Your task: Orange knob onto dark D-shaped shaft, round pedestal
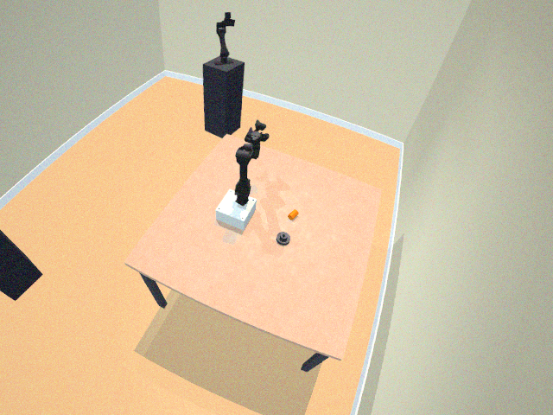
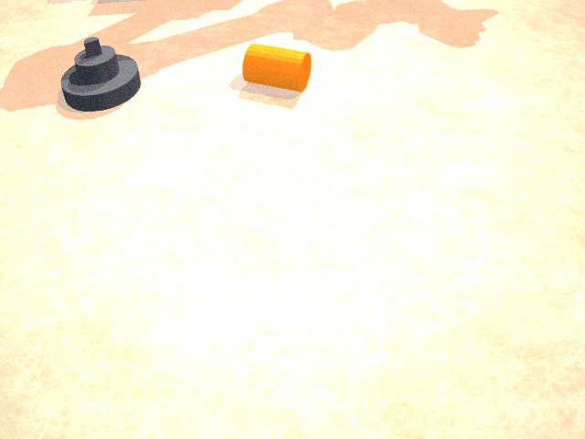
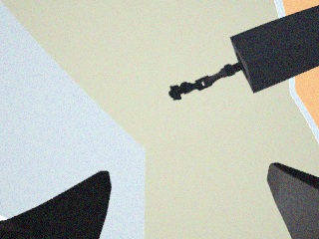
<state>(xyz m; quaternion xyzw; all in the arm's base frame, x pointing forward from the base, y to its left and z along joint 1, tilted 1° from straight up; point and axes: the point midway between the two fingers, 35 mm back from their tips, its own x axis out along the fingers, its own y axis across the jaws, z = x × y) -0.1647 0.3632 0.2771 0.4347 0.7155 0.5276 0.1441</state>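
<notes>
The orange knob (image 1: 293, 214) (image 2: 276, 67) lies on its side on the table, apart from the pedestal. Its right end in the exterior camera looks plain; its hole is not visible. The dark round pedestal (image 1: 280, 243) (image 2: 101, 100) stands upright, with a narrower raised step and the dark shaft (image 2: 92, 48) sticking up bare from it. The shaft's flat side cannot be made out. My gripper (image 1: 264, 130) (image 3: 193, 178) is open and empty, raised high above the table's back part, well away from both knob and pedestal. The wrist view shows neither knob nor pedestal.
My arm stands on a white base block (image 1: 232, 214) on the pink table (image 1: 214, 268), left of the pedestal. Another dark arm (image 1: 223, 42) (image 3: 204, 82) stands on a tall black column (image 1: 222, 96) (image 3: 279, 50) behind the table. Part of another black block (image 1: 15, 268) shows at far left.
</notes>
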